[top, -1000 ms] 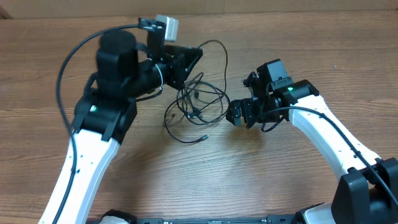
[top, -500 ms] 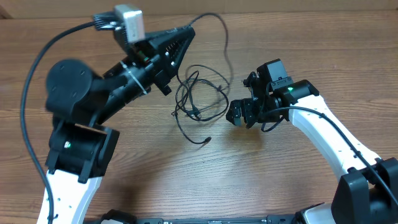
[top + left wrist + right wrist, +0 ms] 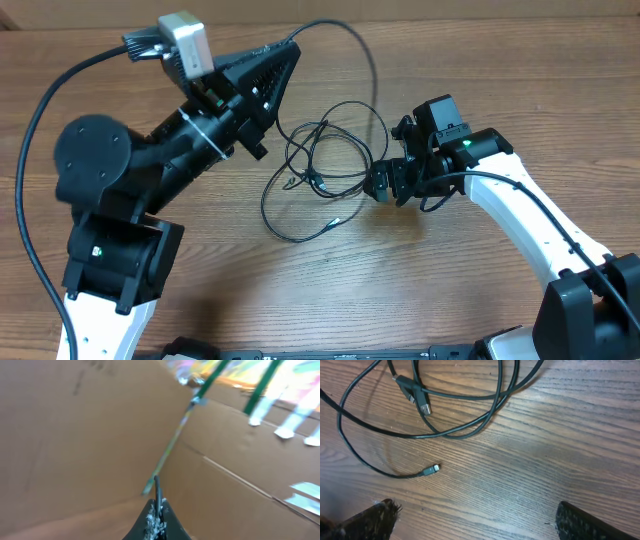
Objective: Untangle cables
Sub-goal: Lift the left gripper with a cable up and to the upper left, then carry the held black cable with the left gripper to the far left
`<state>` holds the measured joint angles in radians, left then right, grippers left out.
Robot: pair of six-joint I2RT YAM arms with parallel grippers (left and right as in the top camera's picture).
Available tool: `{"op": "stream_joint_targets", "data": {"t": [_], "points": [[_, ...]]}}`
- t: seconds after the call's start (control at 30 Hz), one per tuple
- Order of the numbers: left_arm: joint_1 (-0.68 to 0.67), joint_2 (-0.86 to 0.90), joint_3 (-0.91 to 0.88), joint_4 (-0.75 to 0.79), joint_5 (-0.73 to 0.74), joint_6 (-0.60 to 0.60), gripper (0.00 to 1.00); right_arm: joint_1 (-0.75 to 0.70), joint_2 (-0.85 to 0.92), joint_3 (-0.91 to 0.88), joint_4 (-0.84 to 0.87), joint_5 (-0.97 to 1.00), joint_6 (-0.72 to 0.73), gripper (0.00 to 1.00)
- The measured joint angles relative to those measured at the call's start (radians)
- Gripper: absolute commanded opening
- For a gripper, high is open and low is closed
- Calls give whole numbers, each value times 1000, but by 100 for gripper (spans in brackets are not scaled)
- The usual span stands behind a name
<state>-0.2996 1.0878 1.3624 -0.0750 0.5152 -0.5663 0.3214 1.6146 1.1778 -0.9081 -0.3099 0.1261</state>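
We watch the left gripper [image 3: 288, 52], pinching one strand, lift toward the far edge of the worktop [image 3: 450, 300], drawing the cables [image 3: 320, 170] at its middle into looser, wider loops, while the right gripper [image 3: 380, 186] waits beside them, spread and empty.

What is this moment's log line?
left gripper: shut on thin black cable | right gripper: open | cable loops: tangled on wooden table
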Motion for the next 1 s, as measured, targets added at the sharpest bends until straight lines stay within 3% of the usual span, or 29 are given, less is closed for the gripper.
{"op": "stream_joint_targets", "data": {"t": [0.33, 0.57, 1.0], "points": [[0, 1, 0, -153, -235, 12, 4, 0, 0, 0, 0, 0, 1, 100], [0, 1, 0, -177, -436, 15, 4, 0, 0, 0, 0, 0, 0, 100], [0, 2, 0, -358, -896, 18, 4, 0, 0, 0, 0, 0, 0, 100]]}}
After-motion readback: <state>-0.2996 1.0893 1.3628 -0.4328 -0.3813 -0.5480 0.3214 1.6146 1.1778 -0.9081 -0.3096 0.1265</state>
